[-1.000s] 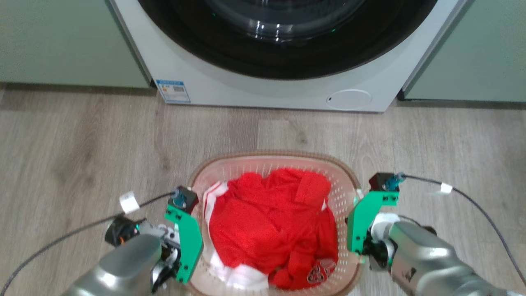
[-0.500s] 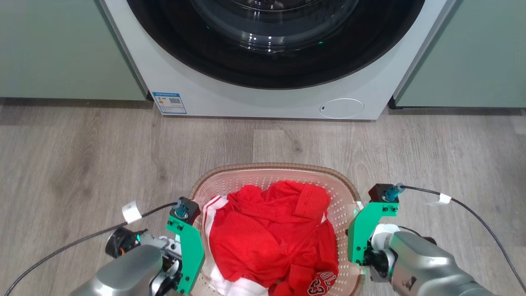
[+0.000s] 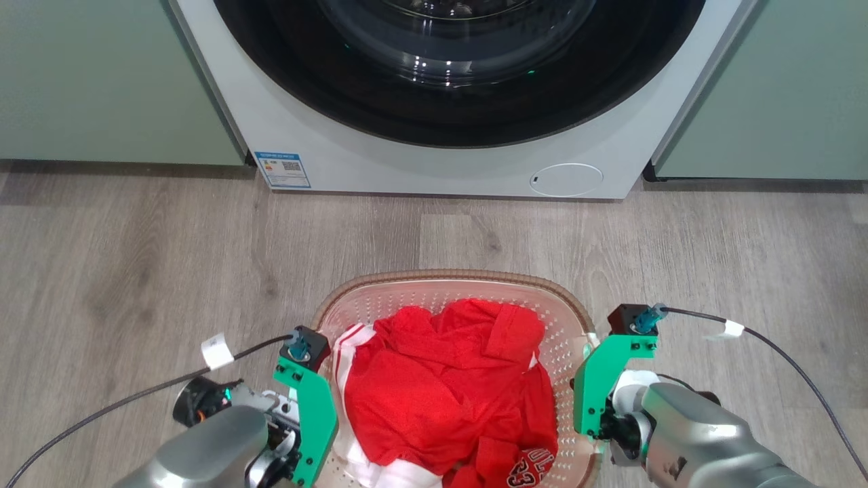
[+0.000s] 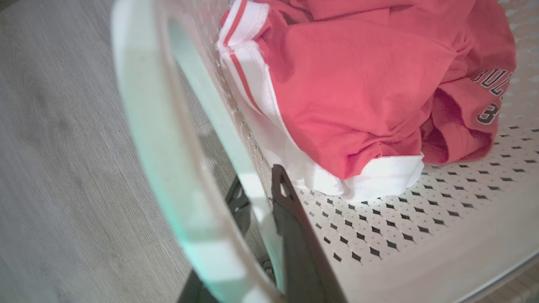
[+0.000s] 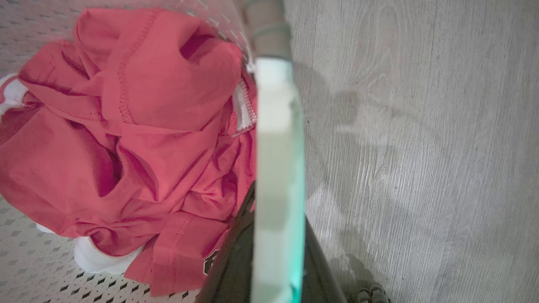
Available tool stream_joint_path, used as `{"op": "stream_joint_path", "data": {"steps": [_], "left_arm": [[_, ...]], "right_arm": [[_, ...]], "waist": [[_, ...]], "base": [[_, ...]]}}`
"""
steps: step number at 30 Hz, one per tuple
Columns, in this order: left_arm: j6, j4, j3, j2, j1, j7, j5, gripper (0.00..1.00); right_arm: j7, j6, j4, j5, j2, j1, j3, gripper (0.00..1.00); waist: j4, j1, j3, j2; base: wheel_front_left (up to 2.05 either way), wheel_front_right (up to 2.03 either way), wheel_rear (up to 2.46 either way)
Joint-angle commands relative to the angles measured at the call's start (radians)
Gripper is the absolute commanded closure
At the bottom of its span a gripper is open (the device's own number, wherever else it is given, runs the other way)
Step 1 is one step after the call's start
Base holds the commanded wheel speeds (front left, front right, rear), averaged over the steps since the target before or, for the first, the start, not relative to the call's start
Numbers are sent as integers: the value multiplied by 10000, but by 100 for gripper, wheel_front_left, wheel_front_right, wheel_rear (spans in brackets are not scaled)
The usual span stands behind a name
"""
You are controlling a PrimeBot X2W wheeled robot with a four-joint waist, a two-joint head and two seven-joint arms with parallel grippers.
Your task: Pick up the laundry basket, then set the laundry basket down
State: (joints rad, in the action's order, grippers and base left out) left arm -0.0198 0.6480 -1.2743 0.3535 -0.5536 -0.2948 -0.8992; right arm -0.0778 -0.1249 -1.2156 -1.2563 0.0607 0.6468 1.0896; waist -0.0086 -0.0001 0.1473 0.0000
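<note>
At the left side of the laundry basket (image 3: 447, 279): the left gripper (image 4: 259, 189) is closed down, one dark finger on each side of the pale left handle (image 4: 147, 126).
At its right side: the right gripper (image 5: 276, 219) is clamped the same way, its fingers straddling the right handle (image 5: 278, 139).
Basket: held between the two arms over the wooden floor (image 3: 135, 271). It is centred before the washing machine (image 3: 339, 149) and well apart from it. I cannot tell whether its base rests on the floor or hangs just off it.
Load: red and white clothes (image 3: 441, 386) are heaped inside, below the rim.
Step in hand: judging by both grips being made, this is the carry, either at the start of the lift or the end of the lowering.
Next move: probably both arms travelling together at one pace. That would keep the rim level so neither handle twists out of its fingers.
</note>
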Motion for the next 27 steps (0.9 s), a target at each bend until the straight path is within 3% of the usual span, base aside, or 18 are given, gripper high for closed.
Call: {"op": "stream_joint_path", "data": {"steps": [1, 27], "left_arm": [[201, -510, -36, 95, -22, -78, 14, 100], [94, -713, -35, 164, -50, -132, -95, 100]], "right_arm": [[337, -58, 189, -26, -105, 528, 11, 100], [394, -58, 29, -411, -105, 623, 341, 100]], "waist": [[0, 1, 5, 0], [28, 1, -4, 0]], "base": [[0, 0, 0], [0, 0, 0]]}}
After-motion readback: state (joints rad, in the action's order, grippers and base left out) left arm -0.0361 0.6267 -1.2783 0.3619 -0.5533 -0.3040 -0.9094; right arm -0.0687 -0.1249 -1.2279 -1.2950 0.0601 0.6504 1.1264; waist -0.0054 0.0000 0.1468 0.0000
